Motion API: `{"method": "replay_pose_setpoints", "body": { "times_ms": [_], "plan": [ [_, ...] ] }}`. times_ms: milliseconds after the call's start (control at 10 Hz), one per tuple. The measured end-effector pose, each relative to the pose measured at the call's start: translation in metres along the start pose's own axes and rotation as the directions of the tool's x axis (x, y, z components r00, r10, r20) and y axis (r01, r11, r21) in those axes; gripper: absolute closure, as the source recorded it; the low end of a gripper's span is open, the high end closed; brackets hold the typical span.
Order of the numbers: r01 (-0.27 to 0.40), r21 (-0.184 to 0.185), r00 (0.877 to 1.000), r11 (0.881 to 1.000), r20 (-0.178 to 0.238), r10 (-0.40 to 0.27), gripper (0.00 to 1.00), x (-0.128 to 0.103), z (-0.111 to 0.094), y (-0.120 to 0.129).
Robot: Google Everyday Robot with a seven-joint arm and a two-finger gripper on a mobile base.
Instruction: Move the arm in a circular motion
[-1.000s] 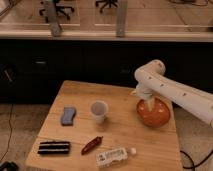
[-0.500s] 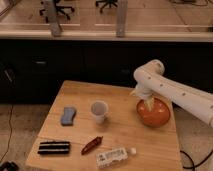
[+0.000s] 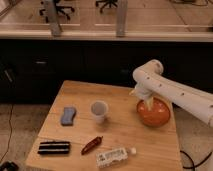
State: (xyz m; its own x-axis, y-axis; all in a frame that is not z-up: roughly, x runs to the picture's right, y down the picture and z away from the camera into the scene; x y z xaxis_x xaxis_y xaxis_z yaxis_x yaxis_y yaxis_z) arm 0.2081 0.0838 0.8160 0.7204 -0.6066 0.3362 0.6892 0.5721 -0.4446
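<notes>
The arm is white and made of thick tubular segments. It reaches in from the right edge, and its rounded elbow sits above the table's right side. From the elbow the gripper hangs down over the left part of an orange bowl, just above or inside its rim. Nothing can be seen held in it.
A wooden table carries a white cup, a blue sponge, a dark snack bar, a red chili pepper and a lying plastic bottle. A dark counter runs behind the table.
</notes>
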Motion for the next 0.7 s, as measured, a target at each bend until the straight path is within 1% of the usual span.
{"method": "replay_pose_setpoints", "body": {
  "times_ms": [700],
  "plan": [
    [0.018, 0.004, 1.000, 1.000, -0.004, -0.018, 0.20, 0.0001, -0.0013, -0.0015]
  ]
}}
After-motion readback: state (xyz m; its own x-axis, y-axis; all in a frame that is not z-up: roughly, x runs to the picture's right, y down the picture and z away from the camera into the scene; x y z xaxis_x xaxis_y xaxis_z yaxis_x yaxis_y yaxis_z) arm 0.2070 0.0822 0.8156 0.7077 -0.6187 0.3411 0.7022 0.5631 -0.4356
